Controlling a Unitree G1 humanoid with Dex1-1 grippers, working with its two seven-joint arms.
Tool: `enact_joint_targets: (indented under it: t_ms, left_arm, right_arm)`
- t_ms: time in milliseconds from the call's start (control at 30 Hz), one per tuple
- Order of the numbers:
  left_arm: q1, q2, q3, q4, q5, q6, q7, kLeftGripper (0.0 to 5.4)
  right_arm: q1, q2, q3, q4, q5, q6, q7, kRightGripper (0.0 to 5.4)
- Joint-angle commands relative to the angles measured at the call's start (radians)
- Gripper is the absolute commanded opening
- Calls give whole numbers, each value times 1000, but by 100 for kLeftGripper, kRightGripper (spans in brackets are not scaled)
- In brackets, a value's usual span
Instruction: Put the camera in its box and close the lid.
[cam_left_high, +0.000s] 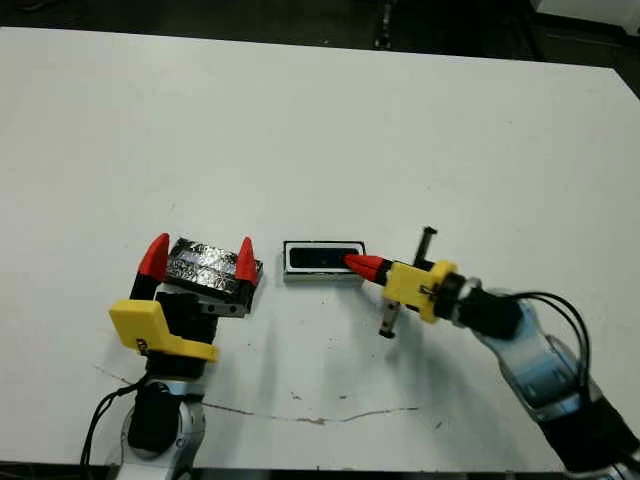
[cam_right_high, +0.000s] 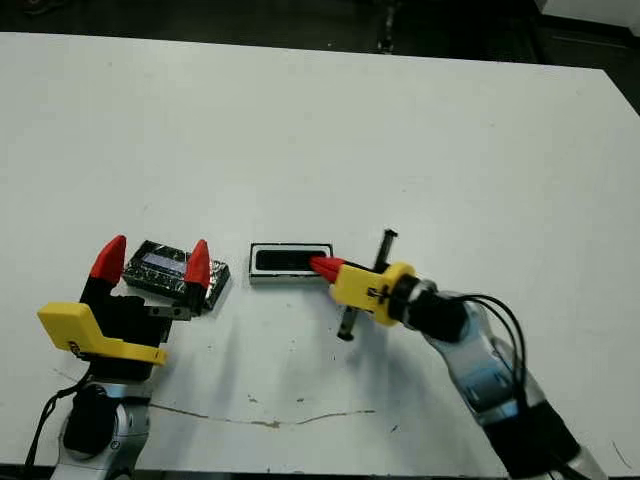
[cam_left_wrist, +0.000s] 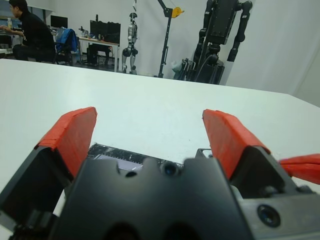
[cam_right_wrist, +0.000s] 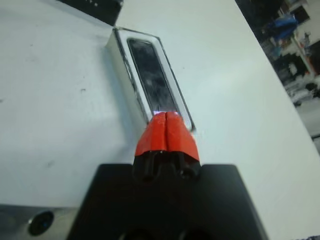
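Black camera (cam_right_wrist: 152, 80) in box (cam_right_wrist: 120, 75) | right gripper (cam_right_wrist: 167, 117) closed, seemingly touching | left gripper (cam_left_high: 198, 258) spread

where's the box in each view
Left eye view: the box is centre, between both claws, the camera in it.
Right eye view: box left of centre.
Left wrist view: only a corner of it shows, past the lid.
Right wrist view: box straight ahead of the shut right claw.
Shared landmark: the right claw's red tips at the box's end.
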Motion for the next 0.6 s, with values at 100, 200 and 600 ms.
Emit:
enact_joint_targets:
  t_ms: [100, 200, 600]
  left_arm:
    - [9, 3, 7, 1, -1, 5, -2, 540]
    - [8, 7, 9, 2, -1, 1, -5, 540]
    - [-79, 123, 112, -3, -32, -18, -97, 540]
  right_arm:
    - [101, 10, -178, -184, 174, 37, -36, 1]
    - [157, 47, -279, -287, 323, 86, -77, 1]
    - [432, 173, -436, -436, 653, 231, -246, 1]
